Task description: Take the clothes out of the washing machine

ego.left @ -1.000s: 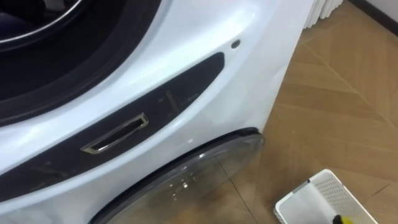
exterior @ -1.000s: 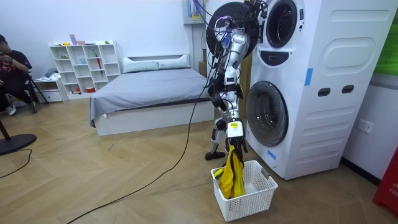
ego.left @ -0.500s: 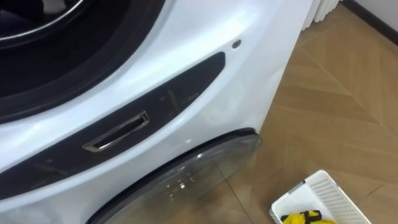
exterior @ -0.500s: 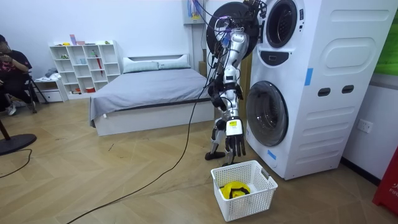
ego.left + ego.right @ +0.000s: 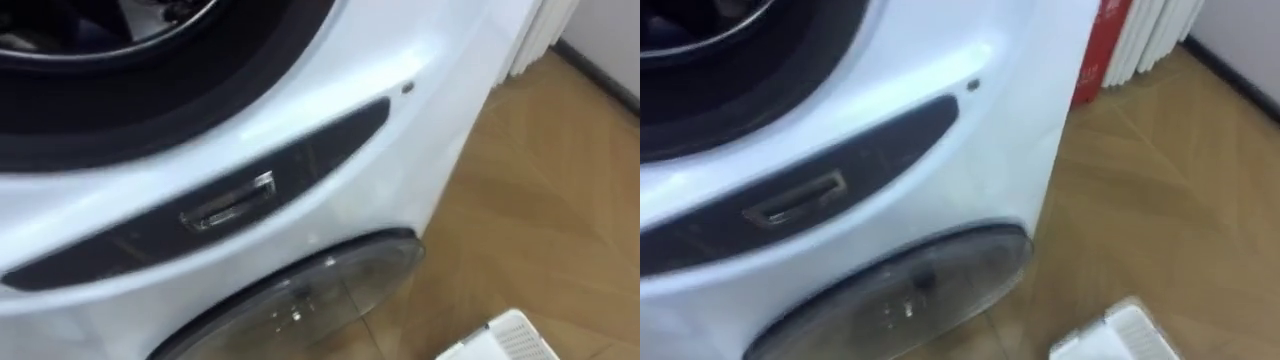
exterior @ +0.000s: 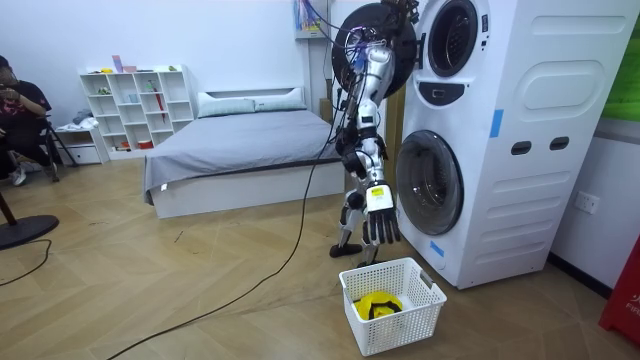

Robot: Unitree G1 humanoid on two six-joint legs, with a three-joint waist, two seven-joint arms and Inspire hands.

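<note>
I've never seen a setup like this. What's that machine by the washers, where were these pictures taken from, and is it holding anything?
It is a two-legged humanoid robot standing before two stacked washing machines; the upper door is open. One picture comes from a camera across the room; the two close-ups come from its head, looking down at the washers' front. Its right hand hangs open and empty near a white basket on the floor, where a yellow garment lies.
</note>
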